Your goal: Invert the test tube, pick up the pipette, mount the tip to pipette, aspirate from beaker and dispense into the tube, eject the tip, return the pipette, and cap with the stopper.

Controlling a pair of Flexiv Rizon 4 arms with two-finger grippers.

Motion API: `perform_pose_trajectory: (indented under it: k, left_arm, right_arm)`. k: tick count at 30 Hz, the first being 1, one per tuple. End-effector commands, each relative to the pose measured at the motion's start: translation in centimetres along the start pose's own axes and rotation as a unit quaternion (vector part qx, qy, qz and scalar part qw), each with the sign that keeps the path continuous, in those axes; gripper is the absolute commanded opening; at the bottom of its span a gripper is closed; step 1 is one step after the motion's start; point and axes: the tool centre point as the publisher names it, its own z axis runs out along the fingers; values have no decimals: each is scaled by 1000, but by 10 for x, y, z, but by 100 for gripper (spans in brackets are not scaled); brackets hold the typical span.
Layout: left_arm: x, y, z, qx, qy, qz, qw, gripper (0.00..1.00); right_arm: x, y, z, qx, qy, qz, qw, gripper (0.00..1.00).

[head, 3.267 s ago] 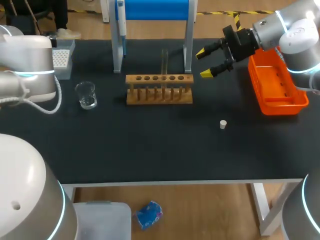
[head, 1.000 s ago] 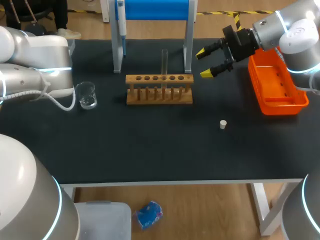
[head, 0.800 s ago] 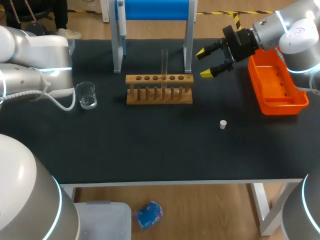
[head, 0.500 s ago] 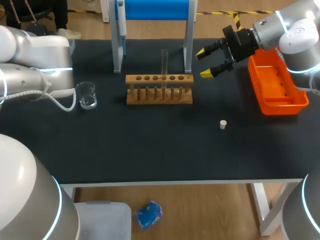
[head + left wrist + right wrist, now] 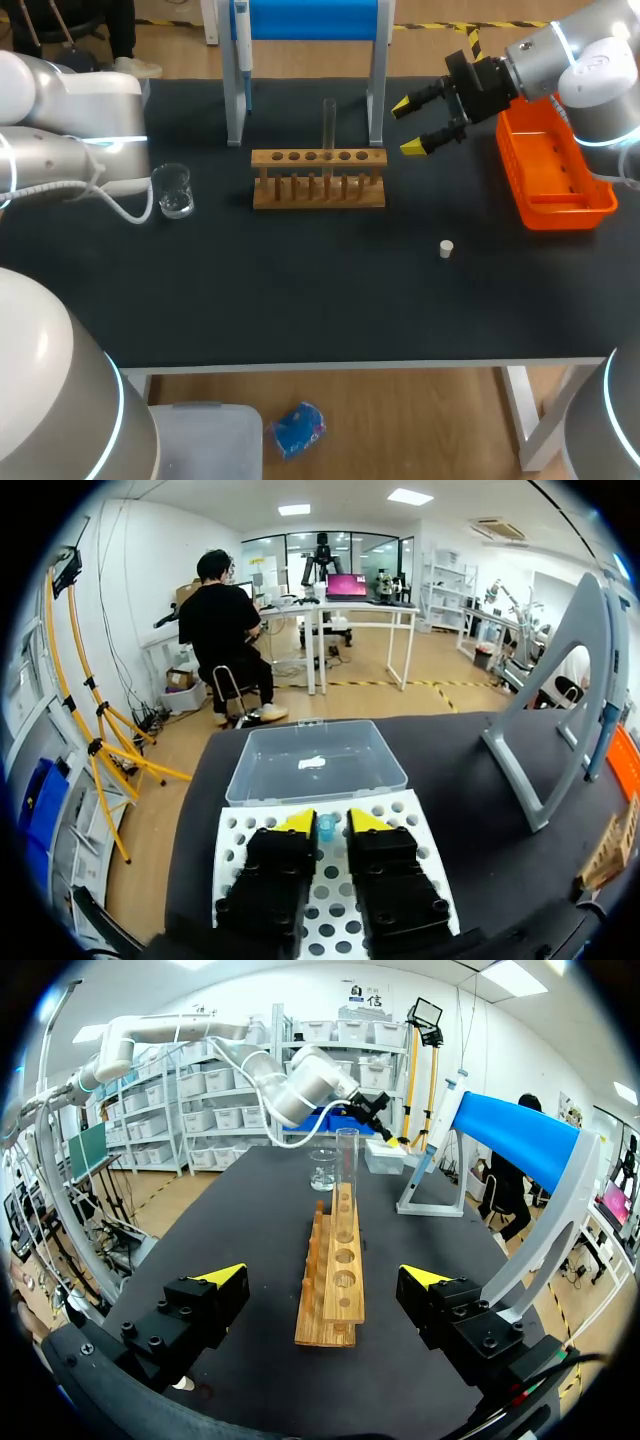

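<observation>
- Head view: the blue-topped grey stand (image 5: 310, 20) holds the white pipette (image 5: 241, 45) hanging within reach.
- Upright in the wooden rack (image 5: 318, 178) stands the clear glass test tube (image 5: 328, 125); the right gripper (image 5: 406, 127), spread wide, faces it.
- Over the white perforated tip box (image 5: 235, 880) hangs the left gripper (image 5: 333, 821), a small blue tip (image 5: 325, 828) at it; I cannot tell whether it grips.

overhead — tip rack (image 5: 235, 850) behind left arm (image 5: 70, 130), pipette (image 5: 243, 60) top cropped

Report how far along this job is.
Looks done: test tube stands upright in the rack. In hand: left gripper hovers over the tip box, though the pipette hangs on its stand. Left: pipette pickup, tip, transfer, ejecting, capping; the stopper lies on the table, and the right gripper hangs empty, jaws open.
</observation>
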Motion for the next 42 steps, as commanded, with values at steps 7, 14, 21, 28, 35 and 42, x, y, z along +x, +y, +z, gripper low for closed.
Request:
perform_pose_trajectory:
  k: [7, 14, 21, 28, 35, 42]
  left_arm:
    - [-2, 0, -1, -6, -4, 0, 1000, 0]
    - [-2, -6, -10, 0, -3, 3, 1000, 0]
    - [-1, -17, -21, 9, -4, 7, 1000, 0]
    - [0, -31, -36, 14, -6, 14, 1000, 0]
    - [0, -47, -53, 34, -9, 15, 999, 0]
    - [7, -69, -79, 63, 3, 40, 997, 0]
  right_arm:
    - [-1, 0, 0, 0, 1, -1, 1000, 100]
    - [-1, 0, 0, 0, 1, -1, 1000, 100]
    - [-1, 0, 0, 0, 1, -1, 1000, 100]
    - [-1, 0, 0, 0, 1, -1, 1000, 100]
    - [-1, 0, 0, 0, 1, -1, 1000, 100]
    - [-1, 0, 0, 0, 1, -1, 1000, 100]
